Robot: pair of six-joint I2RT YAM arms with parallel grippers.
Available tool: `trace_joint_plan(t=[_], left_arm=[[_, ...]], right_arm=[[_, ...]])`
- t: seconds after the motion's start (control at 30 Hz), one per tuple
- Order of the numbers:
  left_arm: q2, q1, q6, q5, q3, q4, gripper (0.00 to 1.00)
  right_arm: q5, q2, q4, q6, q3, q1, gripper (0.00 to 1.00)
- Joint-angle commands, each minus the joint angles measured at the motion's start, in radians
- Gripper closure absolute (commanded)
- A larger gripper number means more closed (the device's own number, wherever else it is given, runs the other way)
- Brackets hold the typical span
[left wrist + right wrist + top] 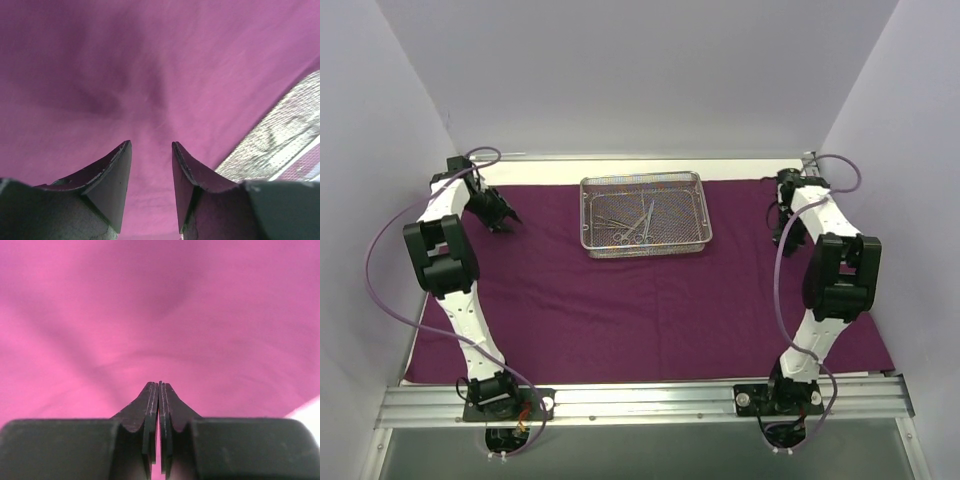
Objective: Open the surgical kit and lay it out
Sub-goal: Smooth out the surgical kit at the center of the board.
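Purple cloth wrap (650, 310) spread open, wire-mesh tray (645, 215) at twelve o'clock.
Left pincer (151, 145) half-open, empty; right pincer (159, 384) closed.

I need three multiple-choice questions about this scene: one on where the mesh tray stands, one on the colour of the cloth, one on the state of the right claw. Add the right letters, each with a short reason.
1. Where does the wire-mesh tray stand?
A. on the cloth, far middle
B. on bare table, off the cloth
C. leaning against the back wall

2. What colour is the cloth?
A. green
B. dark purple
C. white

3. How is the right claw?
A. wide open
B. shut on an instrument
C. shut and empty

1 A: the top view shows it flat on the cloth at the far side.
2 B: every view shows purple.
3 C: the right wrist view shows it pressed closed with nothing in it.
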Motion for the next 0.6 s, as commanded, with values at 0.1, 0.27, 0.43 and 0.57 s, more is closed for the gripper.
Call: trace_joint_plan(t=[0.1,0.27,0.43,0.57], left_arm=[[-0.157,-0.009,0.078,0.002,-0.106,-0.001,0.52],[-0.202,-0.055,0.120,0.004,-0.089,-0.016,0.44],[-0.225,-0.144,0.141,0.017,-0.050,-0.006,0.40],[-0.240,-0.207,0.141,0.010,-0.014,0.008,0.39]], right_arm=[[-0.242,-0.005,0.111,-0.066,0.191,0.120,0.84],[-0.317,0.036,0.208,-0.107,0.268,0.182,0.28],[-0.351,-0.006,0.344,-0.121,0.211,0.246,0.00],[-0.464,-0.019,0.454,-0.098,0.209,0.289,0.00]])
